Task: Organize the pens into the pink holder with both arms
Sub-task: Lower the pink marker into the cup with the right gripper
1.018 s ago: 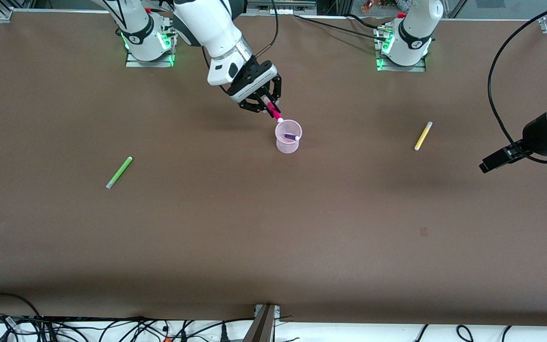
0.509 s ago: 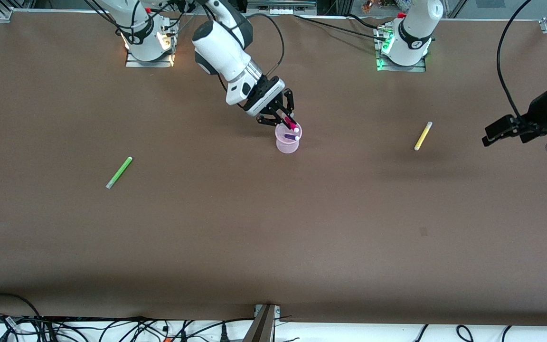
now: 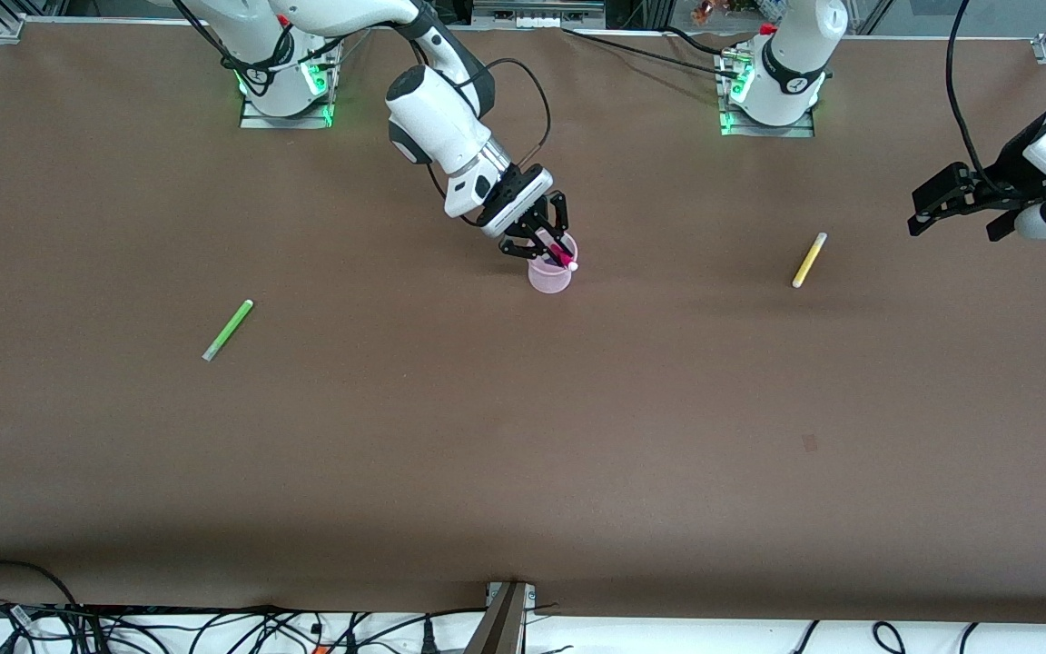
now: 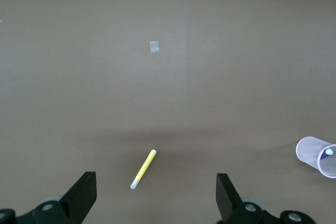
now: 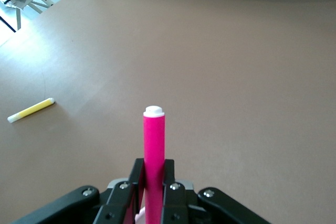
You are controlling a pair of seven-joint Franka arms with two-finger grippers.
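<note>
My right gripper (image 3: 548, 243) is shut on the magenta pen (image 3: 561, 252), whose pale cap points down over the pink holder (image 3: 548, 277) at mid table. In the right wrist view the magenta pen (image 5: 154, 150) sticks out between the shut fingers of that gripper (image 5: 154, 182). The left wrist view shows the pink holder (image 4: 316, 156) with a purple pen's pale cap (image 4: 328, 152) inside. A yellow pen (image 3: 809, 260) lies flat toward the left arm's end. My left gripper (image 3: 954, 222) hangs open in the air near that end. The yellow pen (image 4: 143, 169) lies below the open left gripper (image 4: 156, 200). A green pen (image 3: 228, 330) lies toward the right arm's end.
A small pale mark (image 3: 809, 442) sits on the brown table, nearer to the front camera than the yellow pen. Cables (image 3: 214, 627) run along the table's near edge. The arm bases (image 3: 282, 82) stand at the back edge.
My right gripper carried the magenta pen down and across until it stands over the holder's mouth. The left gripper rose and swung toward the robots' edge, still open.
</note>
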